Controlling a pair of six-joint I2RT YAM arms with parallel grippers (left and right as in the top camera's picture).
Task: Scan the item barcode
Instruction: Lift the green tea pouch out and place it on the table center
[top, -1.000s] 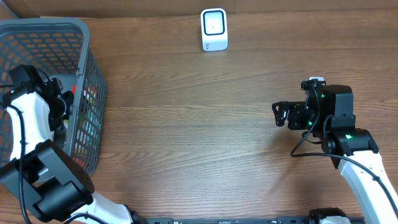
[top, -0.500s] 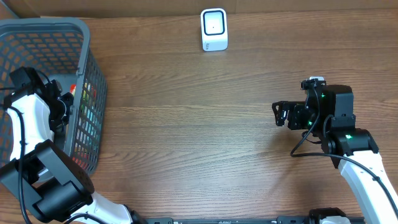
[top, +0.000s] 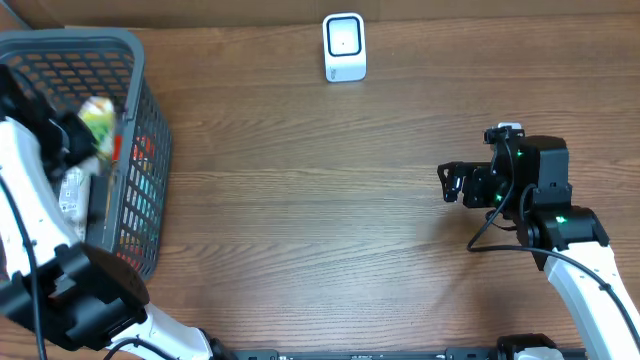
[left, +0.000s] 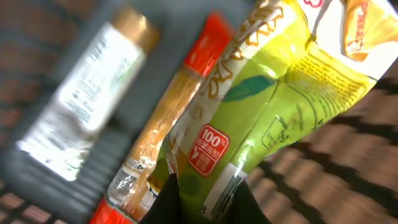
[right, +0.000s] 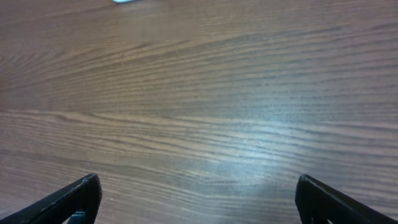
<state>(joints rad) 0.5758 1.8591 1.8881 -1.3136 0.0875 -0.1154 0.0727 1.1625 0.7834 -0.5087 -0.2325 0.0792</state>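
Observation:
A green and yellow snack packet (left: 267, 93) fills the left wrist view, with my left gripper (left: 205, 202) shut on its lower end. A white barcode patch (left: 225, 185) sits right between the dark fingers (left: 165, 202). From overhead the packet (top: 97, 118) hangs blurred above the grey basket (top: 140, 70), beside my left gripper (top: 75, 135). The white scanner (top: 344, 47) stands at the far middle of the table. My right gripper (top: 447, 185) hovers open over bare wood at the right, and the right wrist view shows its jaws (right: 199, 199) wide apart with nothing between them.
Below the packet the basket holds a bottle with a white label (left: 93, 99) and a long orange and red pack (left: 168, 112). Colourful items (top: 140, 160) show through the basket's mesh wall. Wooden tabletop (top: 300, 220) stretches between the basket and the right arm.
My left gripper has shut on the green packet inside the basket and lifted it upward. The right arm has not moved.

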